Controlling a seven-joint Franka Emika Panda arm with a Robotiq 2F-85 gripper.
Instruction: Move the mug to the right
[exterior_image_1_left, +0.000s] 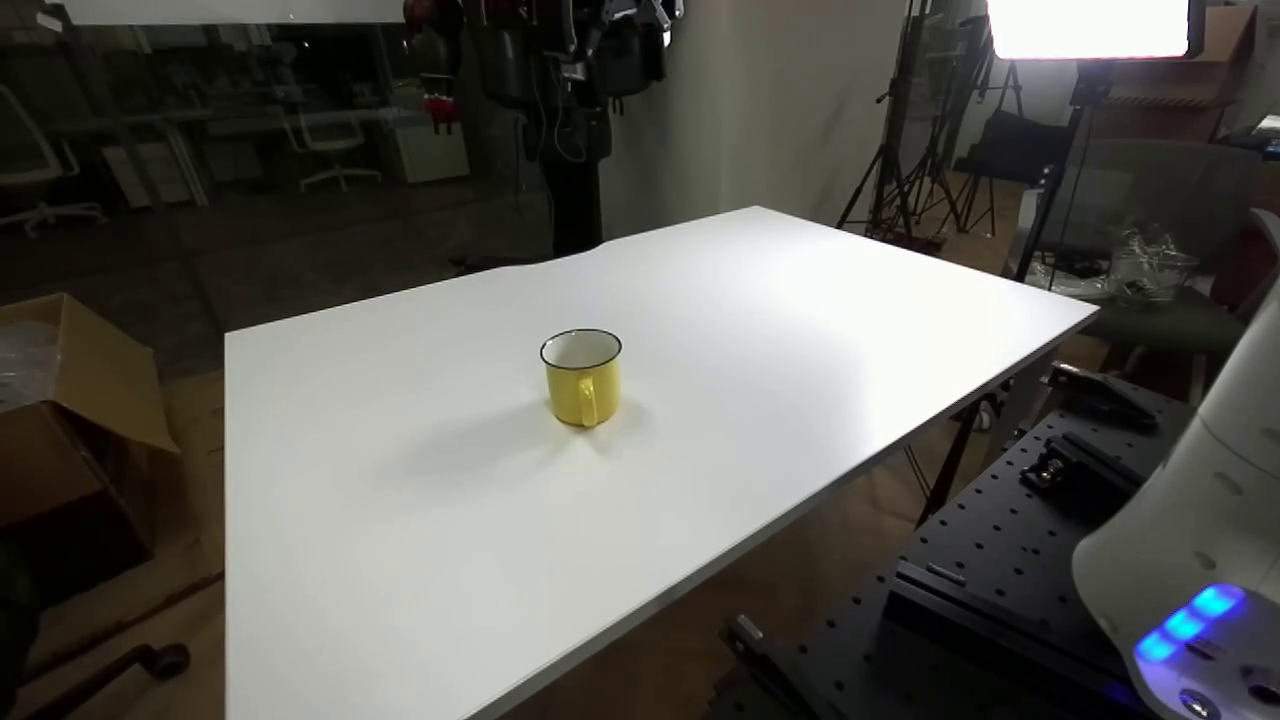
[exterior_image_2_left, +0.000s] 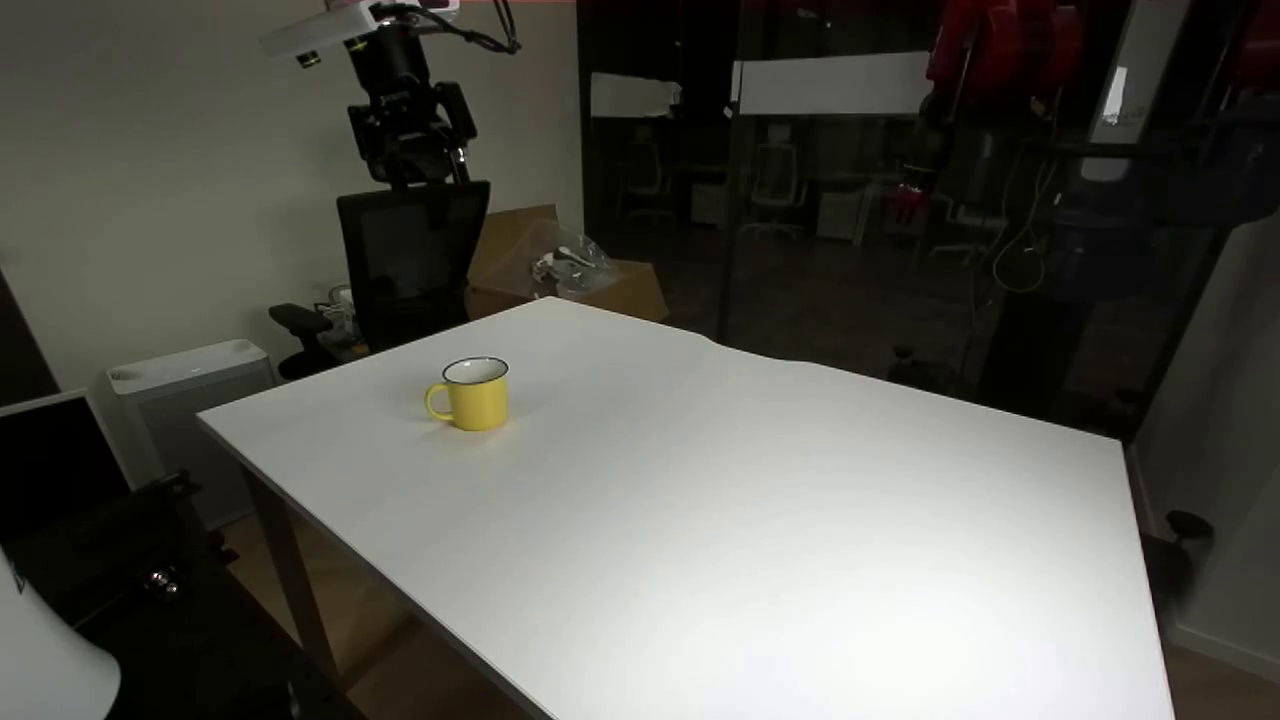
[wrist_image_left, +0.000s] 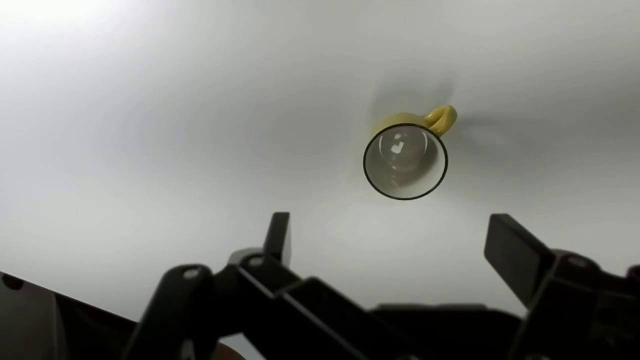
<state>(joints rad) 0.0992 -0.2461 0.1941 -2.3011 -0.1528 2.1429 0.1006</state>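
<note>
The small yellow mug with a white inside and a dark rim line stands upright on the white table in both exterior views (exterior_image_1_left: 584, 385) (exterior_image_2_left: 478, 404). Its handle faces the camera in an exterior view and points left in an exterior view as well. In the wrist view I look down into the mug (wrist_image_left: 405, 162), with its handle at the upper right. My gripper (wrist_image_left: 390, 230) is open, its two black fingers wide apart with nothing between them. The mug sits above the gap between the fingertips in the picture, apart from both. The gripper is in view in the second exterior view.
The white table (exterior_image_1_left: 760, 330) has its near edge beside the black perforated robot stand (exterior_image_1_left: 1000, 560). The white arm base (exterior_image_1_left: 1180, 560) is at the right there. A bright lamp panel (exterior_image_1_left: 1090, 30) stands behind. An office chair (exterior_image_2_left: 415, 250) and a cardboard box (exterior_image_2_left: 630, 290) stand beyond the table.
</note>
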